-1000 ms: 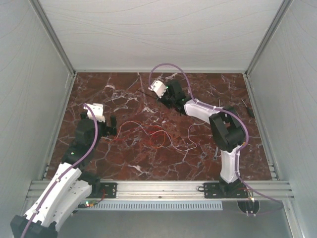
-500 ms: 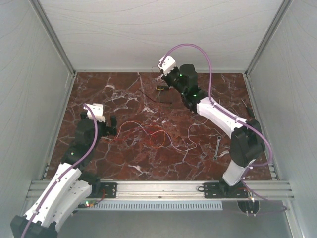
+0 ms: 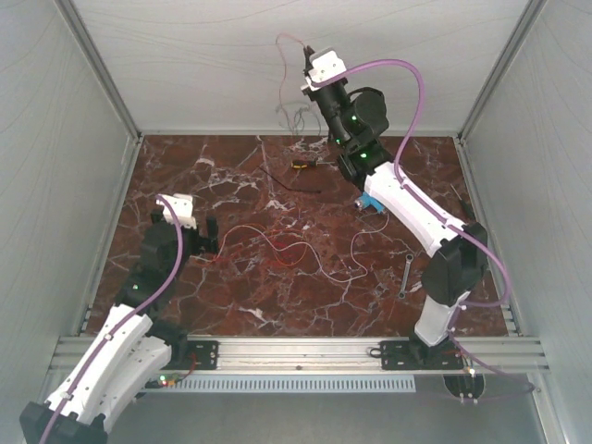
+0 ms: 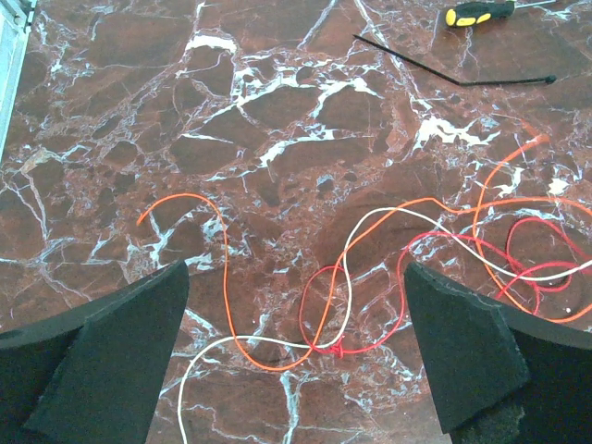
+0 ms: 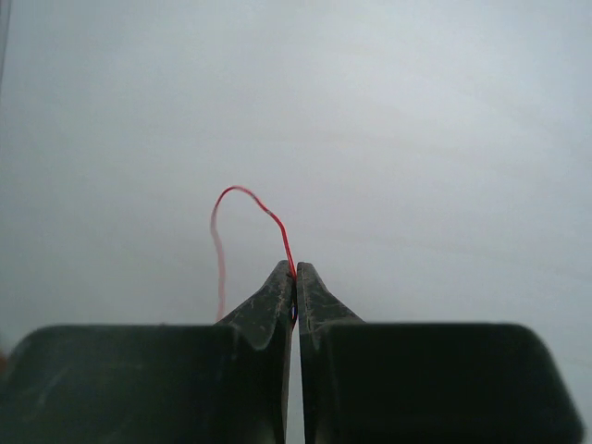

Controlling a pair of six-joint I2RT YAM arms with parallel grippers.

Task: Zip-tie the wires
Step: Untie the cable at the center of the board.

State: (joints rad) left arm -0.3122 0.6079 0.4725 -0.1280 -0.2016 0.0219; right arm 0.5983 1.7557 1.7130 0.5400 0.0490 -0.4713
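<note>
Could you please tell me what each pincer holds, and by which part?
The right pincer pinches a thin red wire between its fingertips, a short loop arching beyond them; the open left pincer holds nothing.

A red-brown marble table (image 3: 231, 305) veined in white is seen. Thin red, orange and white wires (image 4: 338, 344) are spread in loose loops across its middle. Beyond them, 1 black zip tie (image 4: 416, 63) is laid flat, with 1 yellow-handled screwdriver (image 4: 476, 13) just behind it. Towards the right side, 1 small wrench (image 3: 406, 275) is found.
</note>
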